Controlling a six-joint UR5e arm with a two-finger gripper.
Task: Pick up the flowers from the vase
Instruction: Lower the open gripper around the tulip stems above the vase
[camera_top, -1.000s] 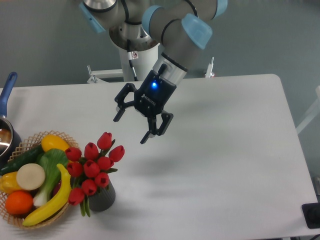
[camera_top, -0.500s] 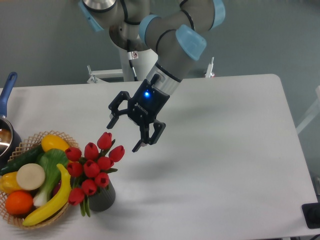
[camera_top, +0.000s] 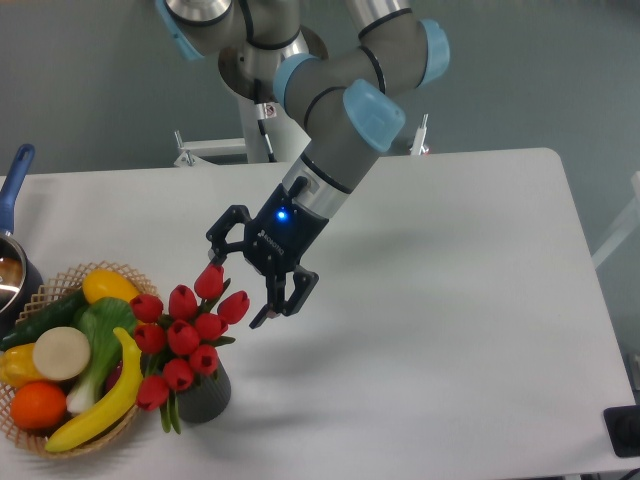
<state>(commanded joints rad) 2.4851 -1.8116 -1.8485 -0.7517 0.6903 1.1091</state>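
Observation:
The flowers (camera_top: 185, 330), a bunch of red tulips with closed buds and green stems, stand in the small dark grey ribbed vase (camera_top: 206, 396) near the table's front left. My gripper (camera_top: 232, 292) hangs open just above and to the right of the bunch. Its fingers are just short of the uppermost buds, one fingertip (camera_top: 211, 261) by the top bud and the other at the bunch's right side. Nothing is gripped.
A round wicker basket (camera_top: 52, 290) with banana, orange, cucumber and other produce stands directly left of the vase, touching the bunch. A blue-handled pot (camera_top: 14, 200) sits at the left edge. A black object (camera_top: 625, 430) lies at the front right corner.
The gripper has travelled down and left toward the flowers, staying open, and its fingers are nearing the top buds. The flowers and vase have not moved.

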